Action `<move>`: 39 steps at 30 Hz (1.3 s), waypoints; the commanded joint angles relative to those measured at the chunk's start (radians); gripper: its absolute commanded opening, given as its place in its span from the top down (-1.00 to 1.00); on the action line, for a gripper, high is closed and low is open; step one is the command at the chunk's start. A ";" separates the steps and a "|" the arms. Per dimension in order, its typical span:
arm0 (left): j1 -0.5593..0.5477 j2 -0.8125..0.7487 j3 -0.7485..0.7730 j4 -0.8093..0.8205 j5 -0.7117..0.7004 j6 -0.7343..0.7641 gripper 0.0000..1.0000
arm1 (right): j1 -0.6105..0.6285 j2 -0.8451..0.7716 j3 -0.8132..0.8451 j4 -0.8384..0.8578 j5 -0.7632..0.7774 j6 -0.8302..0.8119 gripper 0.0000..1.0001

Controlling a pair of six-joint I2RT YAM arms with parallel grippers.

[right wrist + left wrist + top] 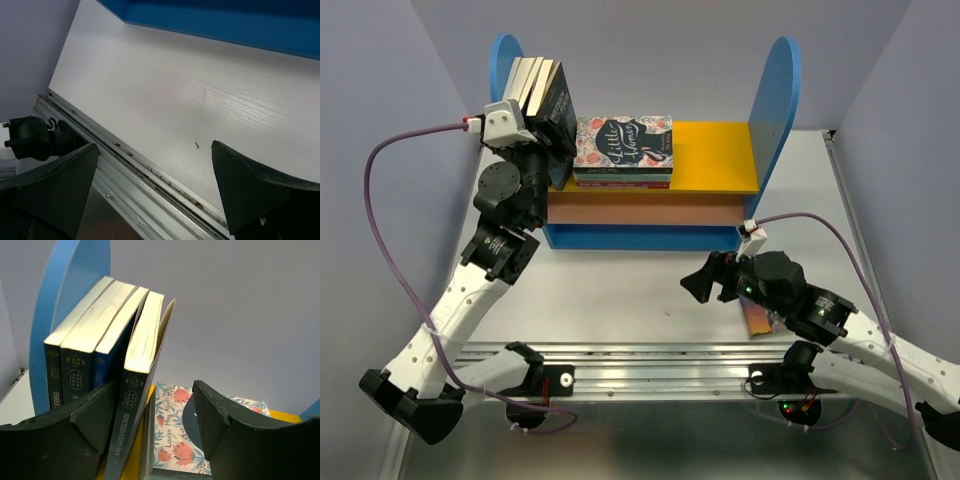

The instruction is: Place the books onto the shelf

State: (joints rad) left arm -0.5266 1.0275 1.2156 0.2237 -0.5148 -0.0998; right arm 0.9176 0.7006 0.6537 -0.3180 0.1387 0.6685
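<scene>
**Fourth book stood on the shelf, one left on the desk**

Step in hand: letting go of a shelved book. Four books (95, 340) stand spine-out on the yellow board (715, 155) of the shelf (775, 90), packed against the left blue panel (60, 300). The outermost, Nineteen Eighty-Four (142, 335), leans right, away from its neighbours, with its cover slightly fanned. The left hand (155, 390) is spread around that spine, its right finger clear of the book; contact on the other side cannot be told. The floral Little Women book (623, 140) lies flat just beside the row.

The right hand (154, 146) is spread wide and empty, low over the desk (620, 300). A colourful corner under the right arm looks like the fifth book (757, 322), flat on the desk.

The next move likely calls for backing the left hand straight out without tipping the leaning book, then picking up the last one.
</scene>
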 commanded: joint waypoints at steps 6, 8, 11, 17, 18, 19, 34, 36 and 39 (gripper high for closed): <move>0.022 -0.093 0.188 0.029 -0.041 -0.067 -0.61 | -0.002 0.025 0.000 0.077 -0.027 -0.004 -1.00; 0.022 -0.110 0.215 0.025 -0.011 -0.083 -0.97 | -0.002 0.025 0.007 0.076 -0.027 -0.007 -1.00; 0.020 -0.147 0.220 0.020 0.024 -0.101 -0.98 | -0.002 0.027 0.014 0.076 -0.034 -0.017 -1.00; 0.022 -0.247 0.168 -0.012 0.042 -0.166 -0.98 | -0.002 0.007 0.014 0.010 -0.010 -0.015 -1.00; 0.020 -0.256 0.157 -0.047 0.045 -0.181 -0.98 | -0.002 0.002 0.015 -0.009 0.021 0.005 -1.00; 0.020 -0.277 0.148 -0.061 0.068 -0.201 -0.98 | -0.002 -0.003 0.012 -0.029 0.042 0.017 -1.00; 0.014 -0.448 -0.391 -0.144 0.407 -0.667 -0.98 | -0.002 -0.181 -0.098 -0.484 0.386 0.442 -1.00; 0.004 -0.451 -0.470 -0.145 0.436 -0.693 -0.98 | -0.002 -0.155 -0.089 -0.493 0.418 0.451 -1.00; -0.036 -0.461 -0.548 -0.149 0.472 -0.741 -0.98 | -0.002 -0.068 -0.066 -0.494 0.462 0.464 -1.00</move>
State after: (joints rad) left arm -0.5289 0.6064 0.7155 0.0246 -0.1307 -0.7437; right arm 0.9176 0.5549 0.5556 -0.7624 0.4770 1.0599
